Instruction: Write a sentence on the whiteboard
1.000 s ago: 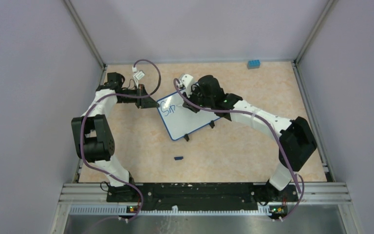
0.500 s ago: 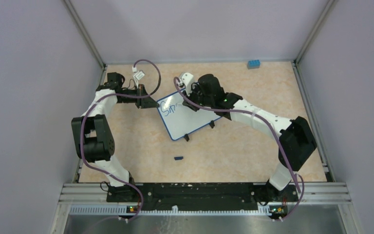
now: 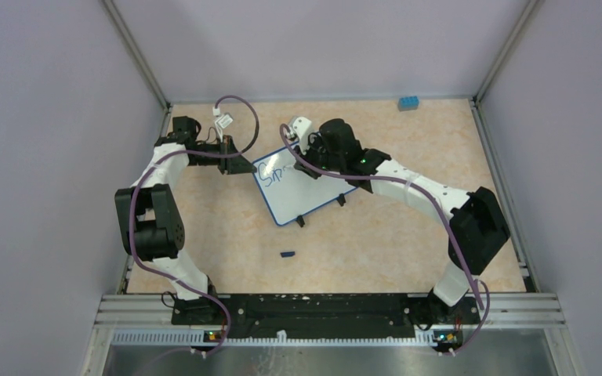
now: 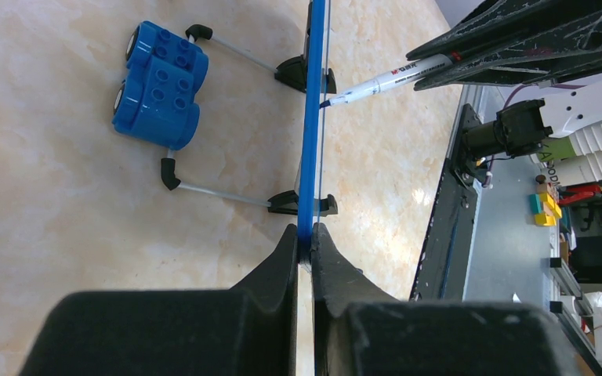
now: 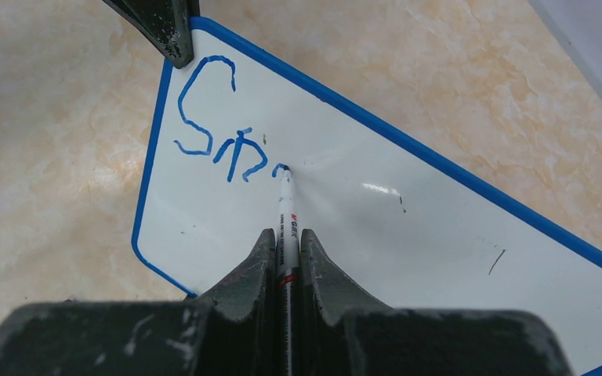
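The whiteboard [image 3: 304, 197] lies tilted in mid-table, a white panel with a blue frame and black feet [image 4: 304, 74]. My left gripper [image 3: 243, 166] is shut on its left corner; in the left wrist view the thin blue edge [image 4: 312, 141] sits pinched in that gripper [image 4: 311, 233]. My right gripper [image 5: 285, 235] is shut on a white marker [image 5: 285, 205], whose blue tip touches the board. The sentence [image 5: 213, 137] stands as blue letters "Sm" plus a short fresh stroke at the tip, near the board's [image 5: 392, 235] upper left corner.
A blue toy brick [image 3: 408, 103] lies at the far right back edge and others show behind the board in the left wrist view [image 4: 159, 84]. A small dark blue cap [image 3: 288, 254] lies on the table in front of the board. Walls close in three sides.
The right wrist has shifted very slightly with the marker on the board. The left arm and the board have stayed put.
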